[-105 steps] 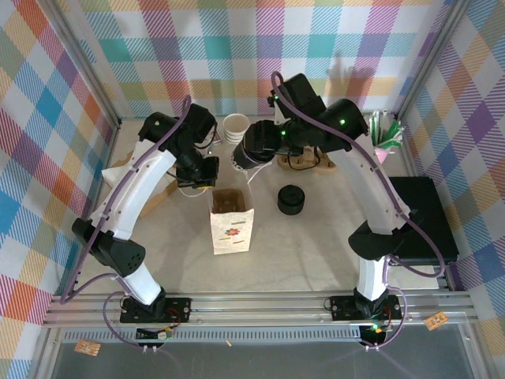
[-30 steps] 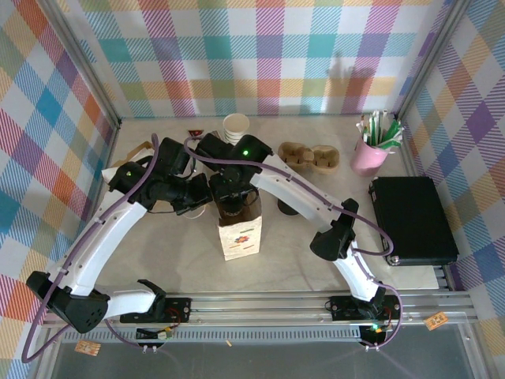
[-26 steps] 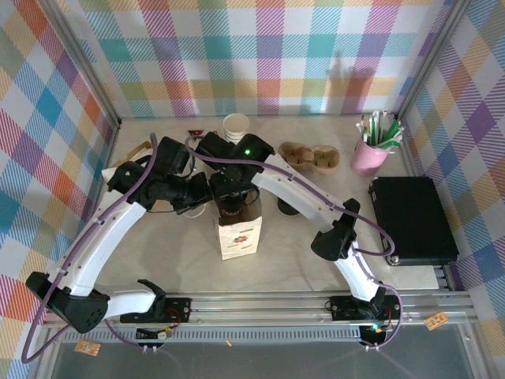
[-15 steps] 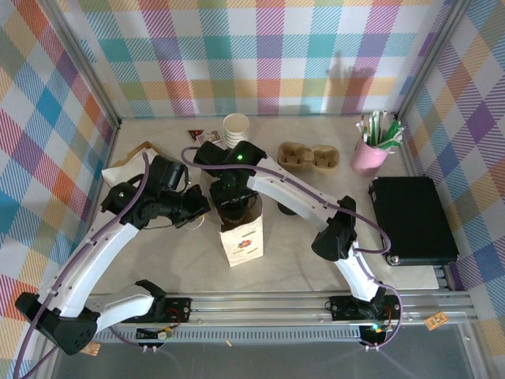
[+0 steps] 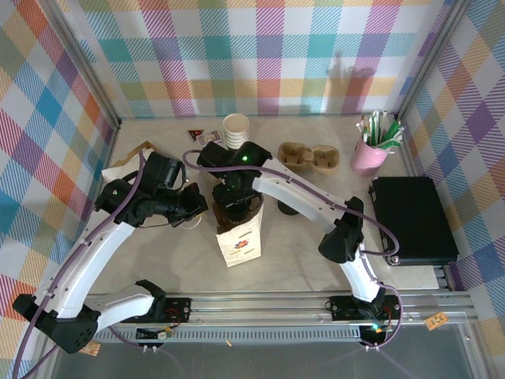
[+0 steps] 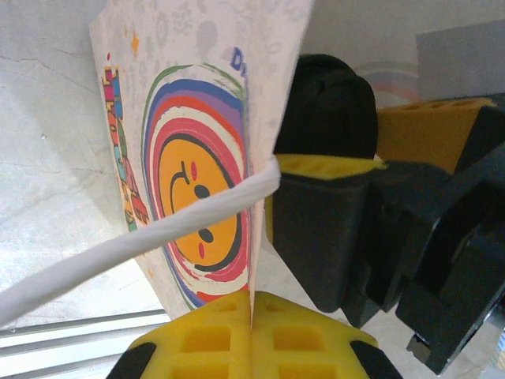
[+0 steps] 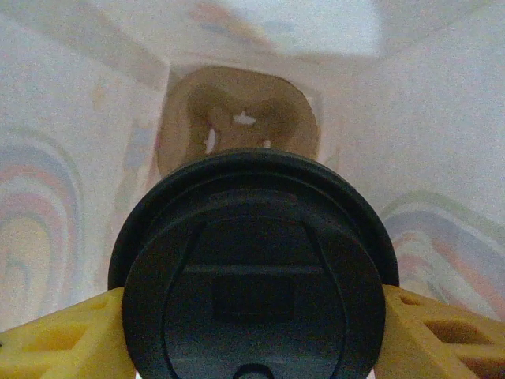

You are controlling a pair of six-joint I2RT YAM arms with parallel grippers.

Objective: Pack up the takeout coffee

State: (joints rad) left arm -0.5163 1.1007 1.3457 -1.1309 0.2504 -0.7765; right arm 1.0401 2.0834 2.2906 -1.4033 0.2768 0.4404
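The takeout coffee shows its round black lid (image 7: 254, 292) in the right wrist view, gripped on both sides by yellow fingers (image 7: 59, 341). My right gripper (image 7: 252, 316) is shut on it, reaching down inside the white paper bag (image 5: 241, 245); the cup's wall is hidden. A brown cardboard carrier (image 7: 237, 118) lies at the bag's bottom. From above, the right gripper (image 5: 237, 201) covers the bag's mouth. My left gripper (image 6: 252, 312) is shut on the bag's upper edge, beside the smiley print (image 6: 189, 181) and white handle (image 6: 142, 237); from above, the left gripper (image 5: 196, 209) is at the bag's left rim.
A stack of lidless cream cups (image 5: 235, 126) stands at the back. Brown cup carriers (image 5: 309, 156), a pink holder with sachets (image 5: 375, 146) and a black case (image 5: 414, 217) lie to the right. A black lid stack (image 5: 288, 207) sits behind the right arm.
My right arm carried the coffee from the back over the bag and lowered it into the mouth. My left gripper came to the bag's left rim and closed on it.
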